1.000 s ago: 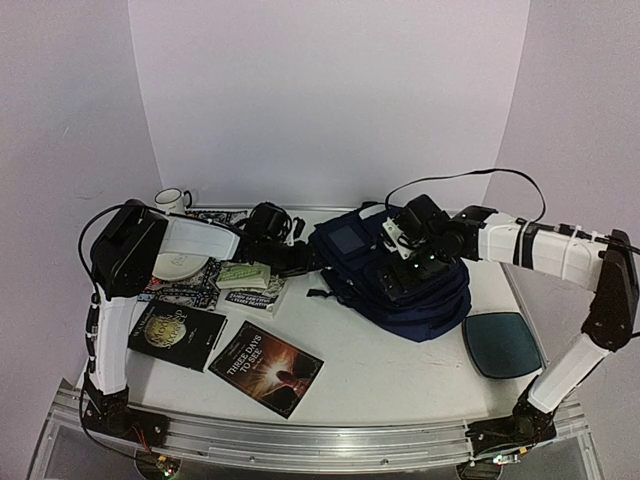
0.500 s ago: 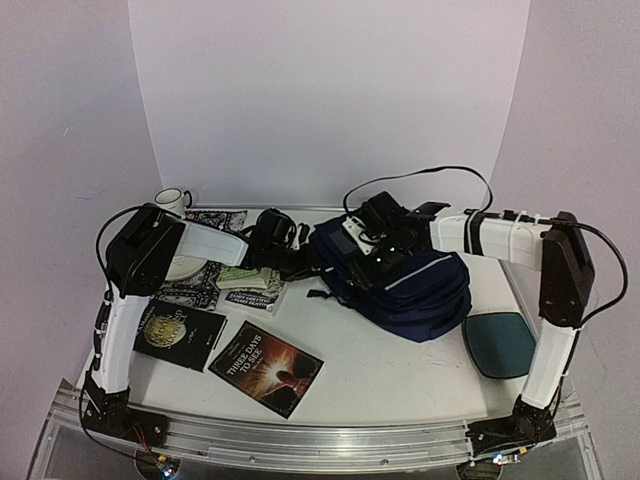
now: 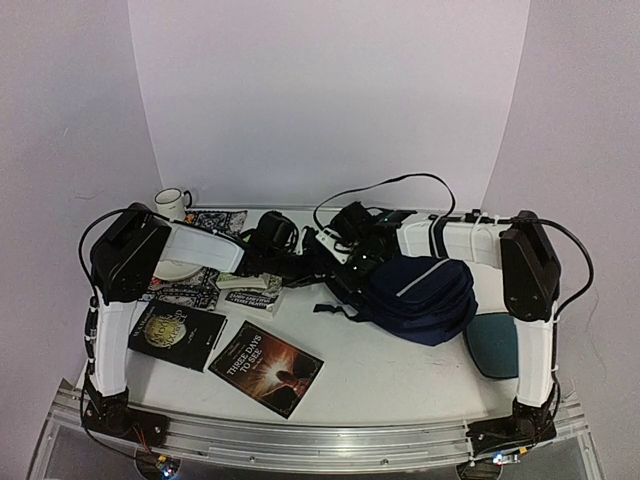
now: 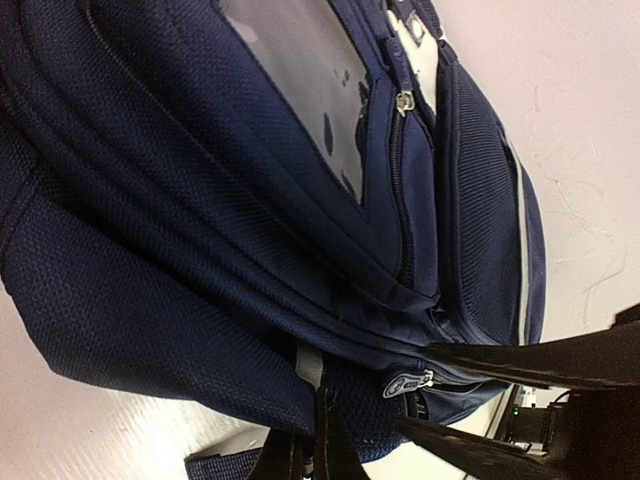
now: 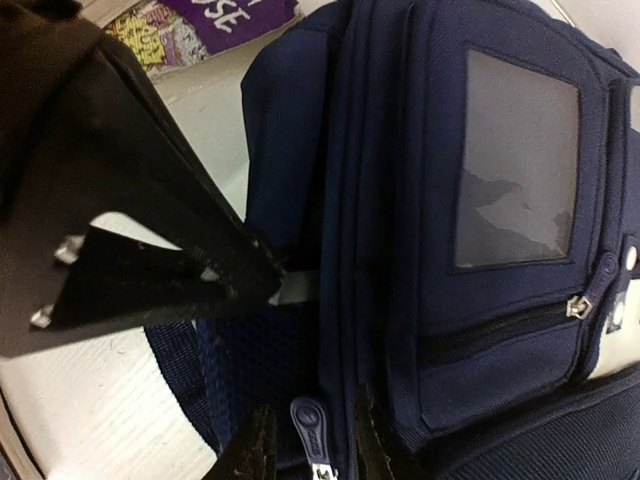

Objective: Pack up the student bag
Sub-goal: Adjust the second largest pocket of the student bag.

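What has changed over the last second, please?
The right arm swung left across the student bag, and the right fingers narrowed around a zip pull. The left fingers closed, seemingly pinching the bag's edge; the bag bunched rightward. The books and mug stayed put.

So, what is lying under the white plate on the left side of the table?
The white plate rests on a black-and-white patterned cloth. The left arm hides the plate's far edge, and what lies beneath its middle cannot be seen.
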`<act>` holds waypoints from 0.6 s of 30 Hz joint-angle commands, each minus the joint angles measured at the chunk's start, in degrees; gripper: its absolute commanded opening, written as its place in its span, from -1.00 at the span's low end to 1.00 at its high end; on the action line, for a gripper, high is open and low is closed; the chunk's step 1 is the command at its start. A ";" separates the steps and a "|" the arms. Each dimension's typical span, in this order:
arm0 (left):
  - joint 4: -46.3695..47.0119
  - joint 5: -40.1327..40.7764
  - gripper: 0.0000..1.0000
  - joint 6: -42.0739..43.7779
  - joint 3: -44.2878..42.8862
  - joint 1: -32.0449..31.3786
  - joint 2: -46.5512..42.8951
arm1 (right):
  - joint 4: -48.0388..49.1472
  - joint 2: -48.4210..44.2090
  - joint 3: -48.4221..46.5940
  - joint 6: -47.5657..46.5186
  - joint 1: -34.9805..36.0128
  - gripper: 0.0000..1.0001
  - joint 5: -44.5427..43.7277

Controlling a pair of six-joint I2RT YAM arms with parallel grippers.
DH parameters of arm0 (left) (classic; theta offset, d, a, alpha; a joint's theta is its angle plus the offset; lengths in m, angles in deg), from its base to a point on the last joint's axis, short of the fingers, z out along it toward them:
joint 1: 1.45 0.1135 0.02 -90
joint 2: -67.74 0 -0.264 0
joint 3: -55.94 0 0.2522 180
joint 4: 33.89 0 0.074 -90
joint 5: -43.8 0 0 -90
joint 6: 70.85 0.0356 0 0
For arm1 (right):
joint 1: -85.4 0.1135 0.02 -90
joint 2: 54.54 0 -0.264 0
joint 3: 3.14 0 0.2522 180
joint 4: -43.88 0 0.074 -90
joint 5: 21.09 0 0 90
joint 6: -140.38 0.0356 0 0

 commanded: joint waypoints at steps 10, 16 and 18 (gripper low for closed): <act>3.56 -1.15 -1.00 1.19 0.34 -0.54 -6.79 | 0.41 3.26 1.29 -2.91 0.25 -0.57 -4.77; 3.49 0.05 -1.00 1.87 0.60 -0.54 -7.14 | 0.43 0.55 4.87 -2.55 0.29 -0.57 -3.53; 3.46 0.03 -1.00 1.80 0.40 -0.54 -6.77 | 0.43 -0.80 6.05 -2.45 0.44 -0.59 -2.62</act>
